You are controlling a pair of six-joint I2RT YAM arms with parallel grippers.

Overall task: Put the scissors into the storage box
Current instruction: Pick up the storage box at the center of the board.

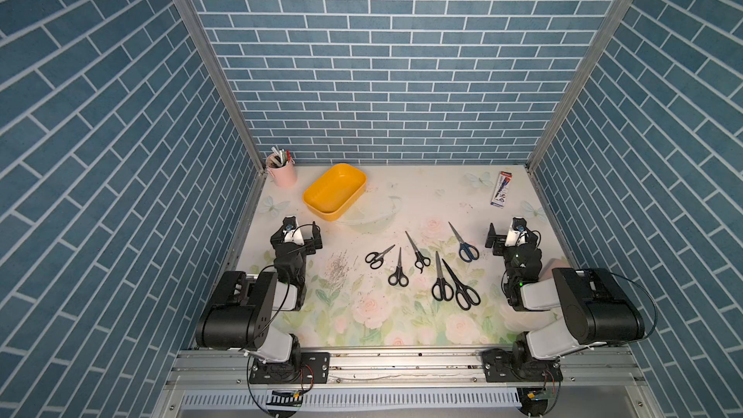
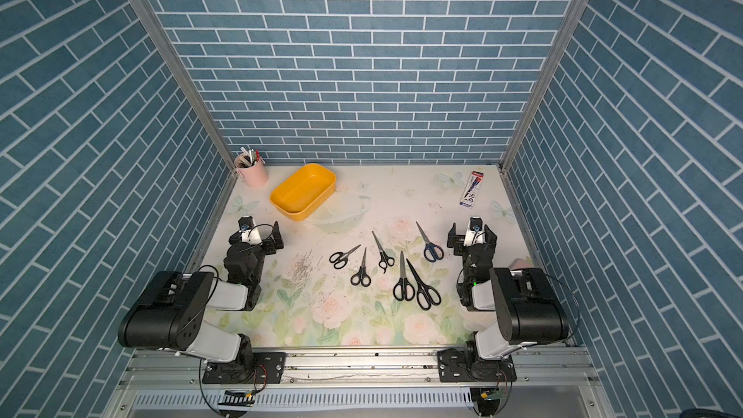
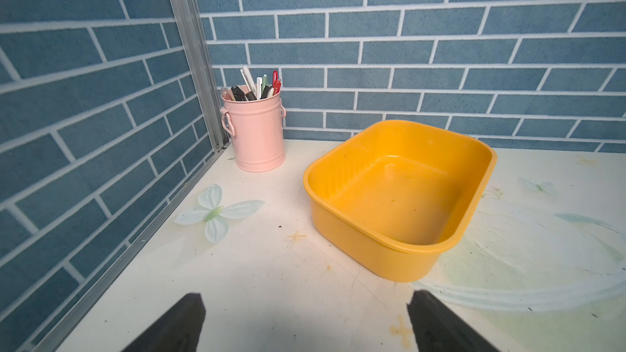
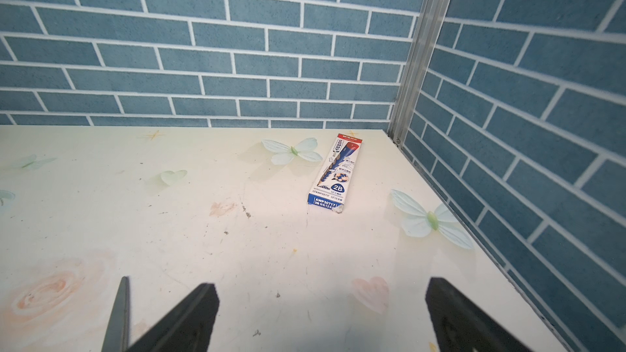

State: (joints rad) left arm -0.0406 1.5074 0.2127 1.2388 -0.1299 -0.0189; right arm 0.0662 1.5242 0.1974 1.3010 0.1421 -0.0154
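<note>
**Six scissors on the table, box empty, both grippers wide**

Shows all six pairs of scissors (image 1: 417,253) lying flat on the floral tabletop (image 1: 362,323), fanned out between the two arms with blades pointing roughly toward the back wall. Counts five with black handles and one dark blue pair (image 1: 462,242), furthest right and near the right gripper (image 1: 512,235) without touching it. Finds the shortest black pair (image 1: 381,254) furthest left, and the two longest pairs (image 1: 439,277) side by side nearest the front rail, handles close together — touching or not, cannot tell.

Places the storage box (image 1: 333,191) at the back left, turned at an angle, near the pink pen cup (image 1: 283,176) in the corner. Shows its yellow-orange floor bare in both top views and in the left wrist view.

Has the left gripper (image 1: 296,235) near the front of the box, fingers (image 3: 189,320) spread wide with nothing between them. Has the right gripper likewise spread and holding nothing; in the right wrist view a steel blade (image 4: 118,313) lies just outside one finger. Leaves a pencil carton (image 1: 500,188) flat at the back right, well apart from the scissors.
</note>
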